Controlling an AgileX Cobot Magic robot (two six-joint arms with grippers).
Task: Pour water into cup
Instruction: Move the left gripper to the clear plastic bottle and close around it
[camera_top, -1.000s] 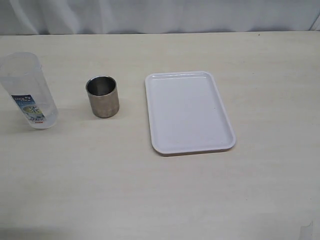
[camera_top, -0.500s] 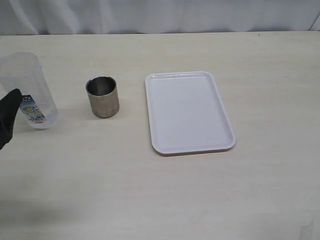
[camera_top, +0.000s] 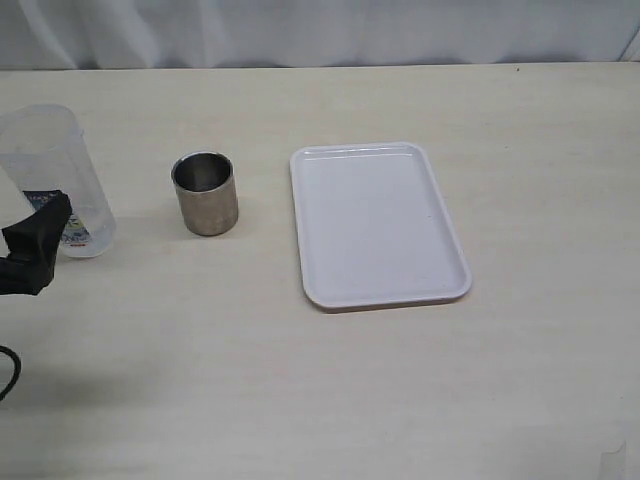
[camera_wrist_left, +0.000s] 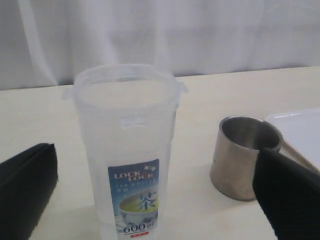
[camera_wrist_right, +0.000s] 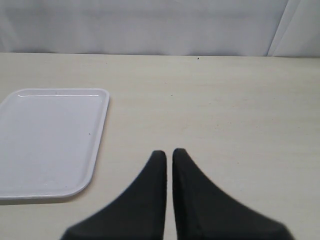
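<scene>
The left claw (camera_wrist_left: 156, 196) gapes wide short of the clear container (camera_wrist_left: 127, 145) near the table's (camera_top: 300, 390) left edge, cup (camera_wrist_left: 244, 156) beside it. The right claw (camera_wrist_right: 169, 158) is closed and empty.

White tray (camera_top: 380, 225) lies on beige table (camera_top: 300, 400)

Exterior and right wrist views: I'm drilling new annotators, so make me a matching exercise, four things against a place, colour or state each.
Things:
1. cup
2. tray
3. clear container
4. right gripper

Descriptions:
A. white, rectangular
B. tallest, blue-and-white label, at the exterior view's left edge
C. jaws almost together, holding nothing
D. brushed steel, between container and tray

Pairs: 1-D, 2-A, 3-B, 4-C
</scene>
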